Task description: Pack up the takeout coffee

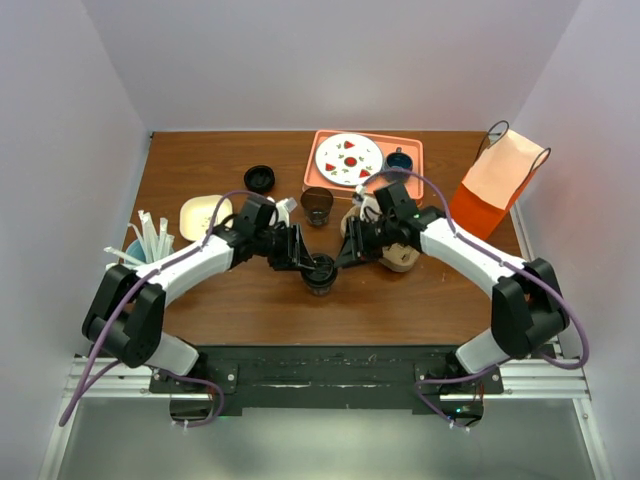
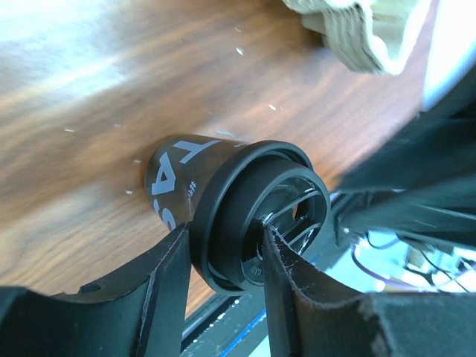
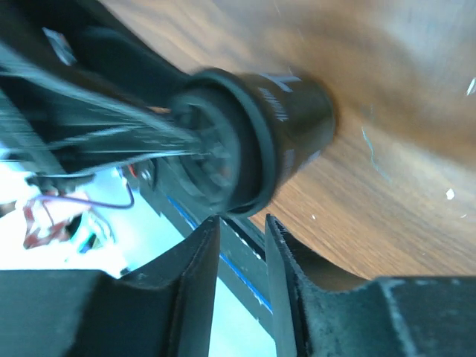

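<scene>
ok so the left hand [image 2: 225, 242] is clamped on the small dark brown-black disposable takeout coffee cup [image 2: 177, 172] up at its round black lid. One finger sits against the outside of the lid rim and the other lies across the lid's top, so I'd call it a grip on the lid end, not the body. The right hand [image 3: 242, 222] is just beside the same lid with its fingers a bit apart and nothing between them. That wrist view is smeared, so I can't tell if it touches the rim. The cup stands upright on the brown wooden tabletop [image 1: 250, 310], about mid-width and nearer the front edge than the back. My read: this is the pick-up step, cup grabbed but not packed. The next move needs the right hand backed off, then a straight lift that doesn't pop the lid, then a carry to the orange paper bag with handles [image 1: 480, 205] at the right rear, if that's where it goes. Room-wise, a tan moulded-pulp carrier [image 1: 402, 262] is near the cup on the right, under the right arm. An open brown cup [image 1: 317, 205] stands behind it by the salmon-pink plastic tray [image 1: 365, 133]. So the way right is crowded, the front strip of tabletop is free, and the bag sits close to the right wall and the tabletop's right edge
</scene>
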Action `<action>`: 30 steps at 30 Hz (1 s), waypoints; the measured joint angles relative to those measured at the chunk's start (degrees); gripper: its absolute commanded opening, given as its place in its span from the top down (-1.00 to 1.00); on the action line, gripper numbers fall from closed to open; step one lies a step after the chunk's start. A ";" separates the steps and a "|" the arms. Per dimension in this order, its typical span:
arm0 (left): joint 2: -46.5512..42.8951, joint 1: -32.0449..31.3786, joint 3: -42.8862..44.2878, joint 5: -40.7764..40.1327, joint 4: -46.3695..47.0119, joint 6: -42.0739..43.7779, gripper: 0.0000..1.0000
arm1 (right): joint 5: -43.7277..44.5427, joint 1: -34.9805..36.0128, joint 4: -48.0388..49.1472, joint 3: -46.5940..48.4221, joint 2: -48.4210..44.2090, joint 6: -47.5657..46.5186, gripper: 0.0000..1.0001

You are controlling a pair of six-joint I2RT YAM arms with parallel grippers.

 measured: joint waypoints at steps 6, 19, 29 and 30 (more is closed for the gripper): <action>0.68 -0.02 4.87 -2.71 -6.56 1.05 -0.08 | 3.10 0.00 -3.04 6.27 -4.04 -0.44 0.26; 0.37 0.00 10.64 -1.31 -9.01 1.27 -0.18 | 6.73 0.07 -6.67 6.32 -4.37 -0.57 0.27; 0.22 -0.07 10.64 -4.85 -13.29 6.40 -0.24 | 12.02 2.54 -9.46 6.47 -4.04 -0.48 0.27; 0.22 -0.13 10.64 -5.05 -13.57 7.54 -0.28 | 12.94 2.71 -10.16 6.47 -4.11 -0.24 0.22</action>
